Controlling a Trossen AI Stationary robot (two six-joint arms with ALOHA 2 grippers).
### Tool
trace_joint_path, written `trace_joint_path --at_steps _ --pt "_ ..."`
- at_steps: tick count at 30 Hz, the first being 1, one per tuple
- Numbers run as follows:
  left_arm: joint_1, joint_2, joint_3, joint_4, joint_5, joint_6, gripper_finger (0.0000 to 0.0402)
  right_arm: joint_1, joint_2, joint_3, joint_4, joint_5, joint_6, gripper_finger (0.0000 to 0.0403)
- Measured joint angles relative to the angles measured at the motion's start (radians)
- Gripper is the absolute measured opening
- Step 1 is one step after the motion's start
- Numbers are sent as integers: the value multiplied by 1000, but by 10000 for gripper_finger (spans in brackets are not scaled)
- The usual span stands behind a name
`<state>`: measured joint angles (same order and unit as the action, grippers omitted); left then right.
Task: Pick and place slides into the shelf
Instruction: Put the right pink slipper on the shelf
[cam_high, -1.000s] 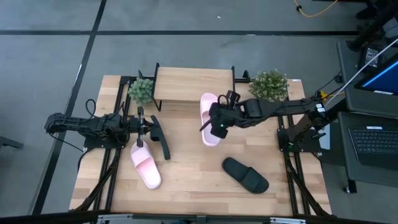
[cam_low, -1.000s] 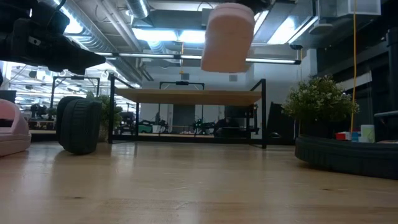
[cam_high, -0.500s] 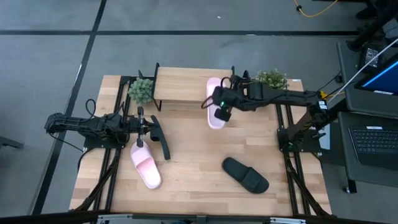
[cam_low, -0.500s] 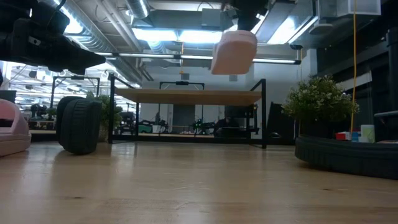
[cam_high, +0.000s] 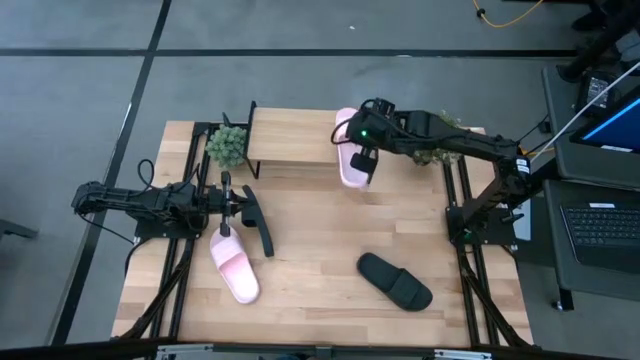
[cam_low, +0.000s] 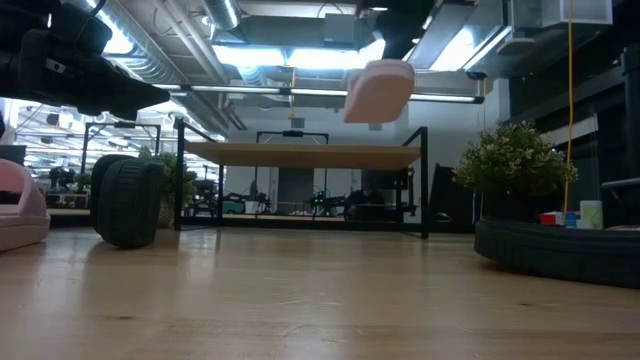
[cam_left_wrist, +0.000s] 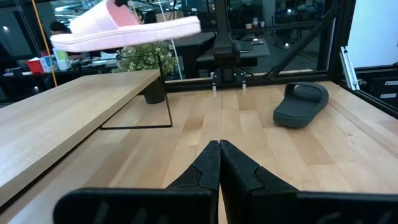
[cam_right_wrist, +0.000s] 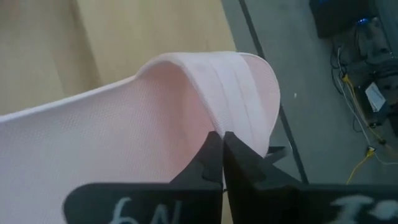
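Right gripper (cam_high: 362, 152): clamping the pale pink slide's (cam_high: 349, 160) broad ribbed strap, hanging over the plank-topped shelf's (cam_high: 295, 135) end.
Left gripper (cam_left_wrist: 219, 163): fingers pressing together.

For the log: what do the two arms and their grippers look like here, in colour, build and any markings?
Both arms are dark, slim and jointed. The right gripper shows a small green light near its wrist in the high view. In its wrist view, its two black fingers taper to points, and white handwritten marks sit on the black bar below. The left gripper has matching black tapered fingers.

The right gripper (cam_high: 362, 160) hides part of the held pink slide (cam_high: 347, 166).
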<state>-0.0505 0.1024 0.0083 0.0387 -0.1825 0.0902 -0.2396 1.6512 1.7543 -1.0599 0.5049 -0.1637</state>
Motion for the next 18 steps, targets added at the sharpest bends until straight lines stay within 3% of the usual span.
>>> trace_joint_path --at_steps 18 --pt "0 0 0 0 -7 0 0 -130 4 -18 42 -73 -7 2"
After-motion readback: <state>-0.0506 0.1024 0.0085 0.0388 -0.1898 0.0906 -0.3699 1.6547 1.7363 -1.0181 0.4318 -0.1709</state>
